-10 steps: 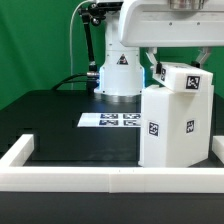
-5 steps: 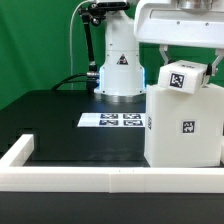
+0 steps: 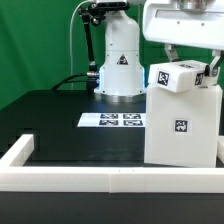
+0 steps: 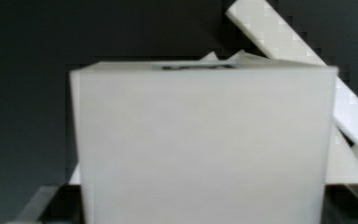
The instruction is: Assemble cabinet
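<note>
Gripper (image 3: 190, 72) clenched on small block (image 3: 172, 76) atop big cabinet (image 3: 181, 125). Block turned since earlier, tag now facing more sideways. Cabinet turned squarer on bench (image 3: 70, 125).

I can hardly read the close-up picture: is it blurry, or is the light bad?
Wrist view: the small held block fills the centre as a soft, dim grey block, edges blurred. Exterior view: evenly lit, the tags sharp, and the claw is readable.
</note>
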